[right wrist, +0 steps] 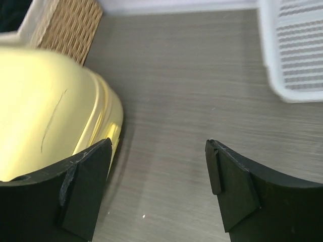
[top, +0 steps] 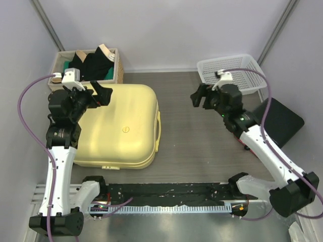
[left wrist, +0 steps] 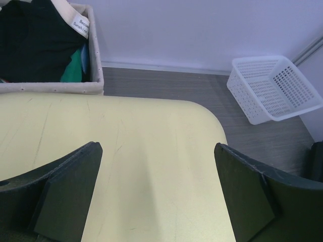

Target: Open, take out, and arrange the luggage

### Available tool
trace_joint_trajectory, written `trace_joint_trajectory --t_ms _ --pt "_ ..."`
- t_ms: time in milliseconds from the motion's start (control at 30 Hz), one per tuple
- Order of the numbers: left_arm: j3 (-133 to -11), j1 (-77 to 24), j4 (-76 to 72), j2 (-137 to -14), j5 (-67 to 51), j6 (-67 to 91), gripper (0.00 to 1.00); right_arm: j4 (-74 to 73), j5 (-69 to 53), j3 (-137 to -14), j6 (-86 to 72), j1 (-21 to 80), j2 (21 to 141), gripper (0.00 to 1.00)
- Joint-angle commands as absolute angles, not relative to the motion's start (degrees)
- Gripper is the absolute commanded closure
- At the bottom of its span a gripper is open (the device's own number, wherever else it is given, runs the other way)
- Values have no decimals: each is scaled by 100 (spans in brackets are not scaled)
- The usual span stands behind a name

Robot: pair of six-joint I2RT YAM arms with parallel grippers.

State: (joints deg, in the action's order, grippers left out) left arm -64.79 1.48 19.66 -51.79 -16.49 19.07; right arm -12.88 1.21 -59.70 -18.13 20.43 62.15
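Looking down past the right gripper (right wrist: pixel 157 146): black fingers (right wrist: pixel 83 194) spread wide at the bottom, grey wood-grain counter (right wrist: pixel 192 80) showing between the tips. To the left, the rounded corner of the glossy yellow luggage (right wrist: pixel 45 121), lying on the counter, a thin scratch on its shell; the finger on that side overlapping it in view, contact impossible to tell. At the counter's far edge, a wicker basket (right wrist: pixel 65 25) just behind the luggage. Far right, a white perforated basket (right wrist: pixel 298 50), blurred.
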Motion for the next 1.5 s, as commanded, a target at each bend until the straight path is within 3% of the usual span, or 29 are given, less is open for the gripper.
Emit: trace_joint_trajectory --t_ms 0,433,1067,1300,1467 --pt "-6495 185 1828 -5133 -1565 1653 0 -1564 1159 -6398 -1704 3048 6880 18" --pt "-6425 176 1960 -5177 -1037 1538 0 -423 -605 -5414 -3067 3682 8129 32" --pt "-6372 176 1986 -5098 -651 1424 0 466 -800 -5273 -3753 4412 9237 39" --pt "-6355 176 1969 -5080 -633 1424 0 431 -80 -5282 -3990 4465 9457 54" --pt "-6284 176 1995 -5019 -519 1380 0 369 535 -5457 -4192 4474 9720 71"
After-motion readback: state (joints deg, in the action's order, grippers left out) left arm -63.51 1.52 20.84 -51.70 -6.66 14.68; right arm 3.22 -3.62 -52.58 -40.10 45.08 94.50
